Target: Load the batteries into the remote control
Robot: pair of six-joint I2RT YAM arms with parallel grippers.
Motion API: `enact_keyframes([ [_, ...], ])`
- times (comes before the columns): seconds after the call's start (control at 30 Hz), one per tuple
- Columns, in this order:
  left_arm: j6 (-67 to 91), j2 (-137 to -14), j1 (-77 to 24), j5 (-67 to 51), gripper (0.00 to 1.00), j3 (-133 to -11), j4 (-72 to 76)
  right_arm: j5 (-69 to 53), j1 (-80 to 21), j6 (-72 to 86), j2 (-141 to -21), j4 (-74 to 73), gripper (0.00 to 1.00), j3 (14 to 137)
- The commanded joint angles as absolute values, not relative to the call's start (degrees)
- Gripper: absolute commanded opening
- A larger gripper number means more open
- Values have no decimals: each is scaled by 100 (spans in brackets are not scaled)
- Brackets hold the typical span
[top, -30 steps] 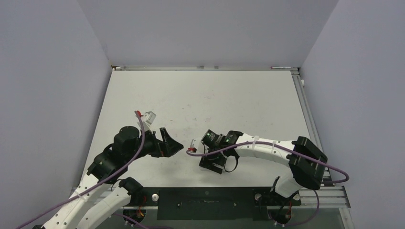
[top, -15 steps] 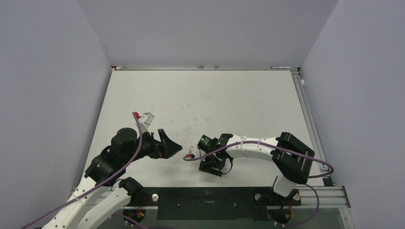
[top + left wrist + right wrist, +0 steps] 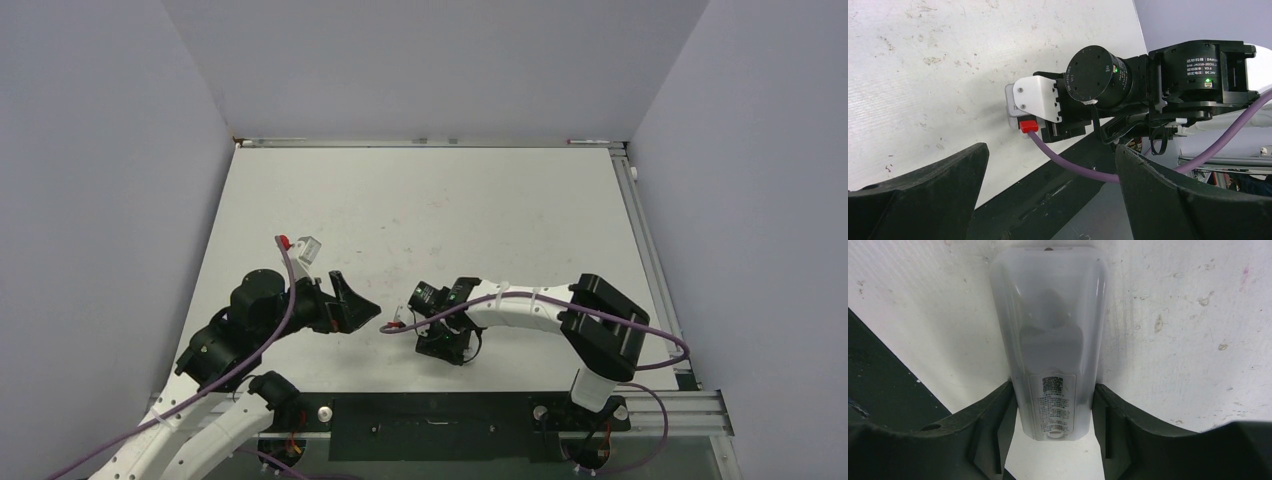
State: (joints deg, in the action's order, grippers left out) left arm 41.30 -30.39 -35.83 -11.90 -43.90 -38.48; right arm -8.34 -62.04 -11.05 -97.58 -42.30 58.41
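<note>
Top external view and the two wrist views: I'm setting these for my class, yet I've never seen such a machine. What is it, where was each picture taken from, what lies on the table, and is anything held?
These are two robot arms bolted at a table's edge. The top view looks down from above: left arm on the left, right arm on the right, over a scuffed white table. Each other picture comes from a camera on one wrist, looking past that arm's own claw. The left claw stands wide open and empty, facing the right arm's wrist. The right claw is shut on the remote control, which lies back-up on the table, fingers against both long sides. No batteries show in any picture.
</note>
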Motion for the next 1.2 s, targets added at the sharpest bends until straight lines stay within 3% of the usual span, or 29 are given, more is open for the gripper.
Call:
enact_keyframes([
  [0.0,4057,-2977,-3546,-1101,96,-4518,-3795,-849,-6030,-738,-9758,-3979,9,5985],
  [0.63,4474,-3009,-3547,-1627,96,-4129,-3060,-2812,-4488,289,-8041,-3153,9,5518],
  [1.17,5223,-3371,-3549,-2634,96,-3269,-1071,-5321,-3920,2026,-7199,-902,9,4562],
])
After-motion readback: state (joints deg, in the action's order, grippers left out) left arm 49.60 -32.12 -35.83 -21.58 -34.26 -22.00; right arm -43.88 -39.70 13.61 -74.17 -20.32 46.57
